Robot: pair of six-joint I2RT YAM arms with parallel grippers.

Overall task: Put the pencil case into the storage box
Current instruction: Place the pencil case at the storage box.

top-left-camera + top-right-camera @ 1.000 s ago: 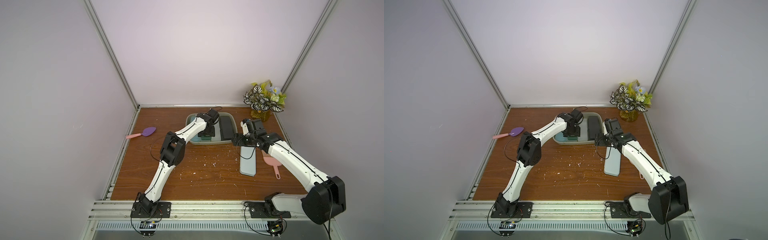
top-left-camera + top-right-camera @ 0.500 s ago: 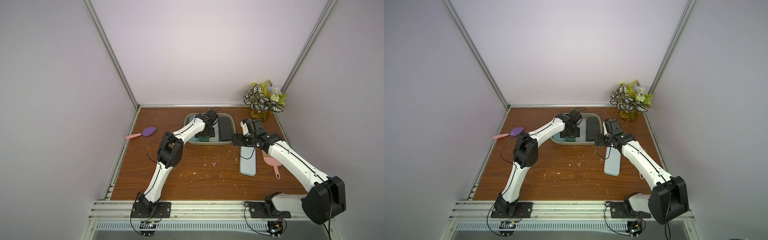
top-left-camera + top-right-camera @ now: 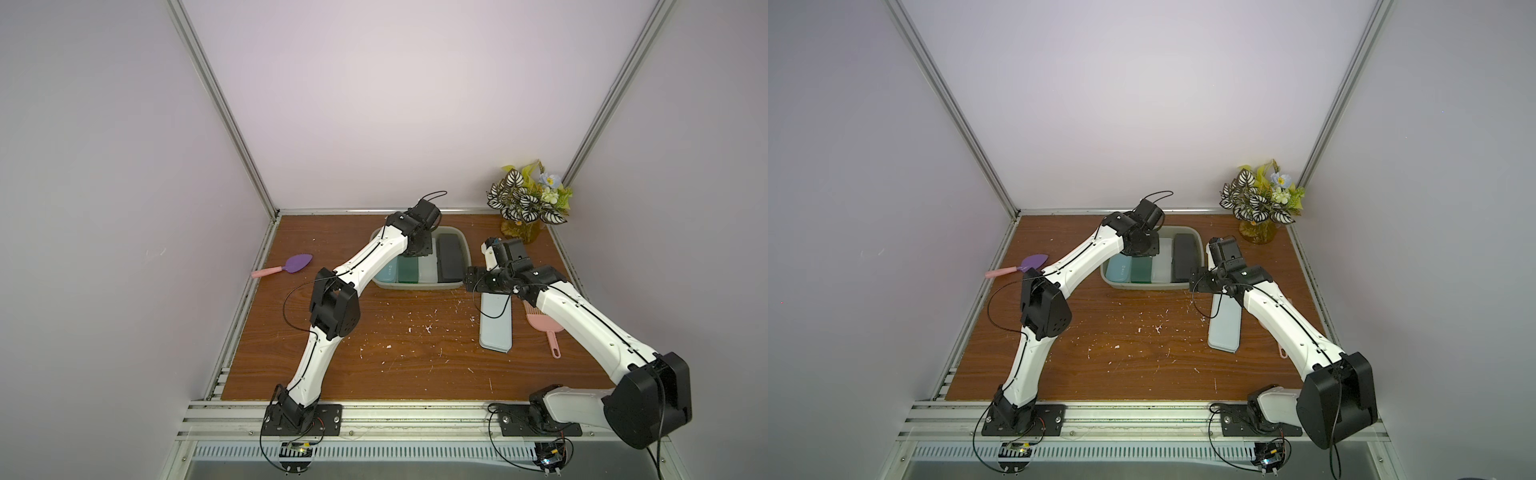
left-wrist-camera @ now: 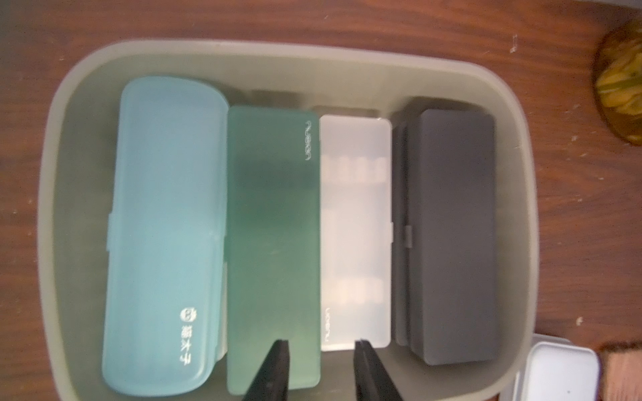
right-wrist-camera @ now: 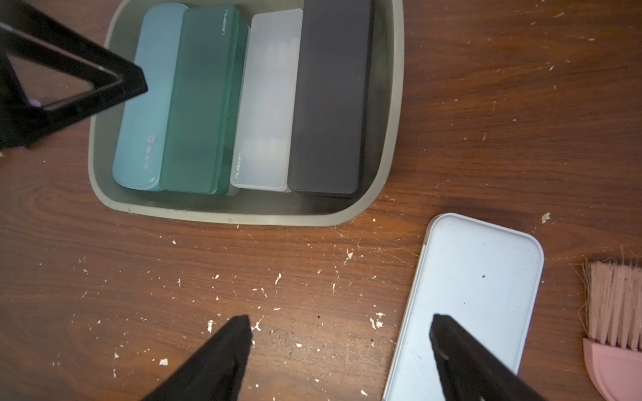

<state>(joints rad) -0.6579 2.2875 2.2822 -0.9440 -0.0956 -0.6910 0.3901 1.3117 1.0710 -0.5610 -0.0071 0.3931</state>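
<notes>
Left gripper (image 4: pixel 321 371) is seen narrowly parted, empty, over frosted green pencil case (image 4: pixel 274 243) in grey-beige plastic storage box (image 4: pixel 288 59) at wooden table's (image 3: pixel 395 353) far edge. Right gripper (image 5: pixel 340 347) is spread wide, empty, over end of pale blue pencil case (image 5: pixel 479 277) outside box. "nusign" is read on green case; rounded teal case's (image 4: pixel 163 225) characters are blurred.

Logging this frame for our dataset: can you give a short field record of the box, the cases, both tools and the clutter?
storage box: grey tub, four cases abreast inside
in box: light blue case, green case, clear case, black case
outside box: pale blue case flat on the table, beside pink brush
left tool: over the box, jaws apart, holding nothing
right tool: open above the table, partly over pale blue case, holding nothing
clutter: purple spoon, plant
</notes>
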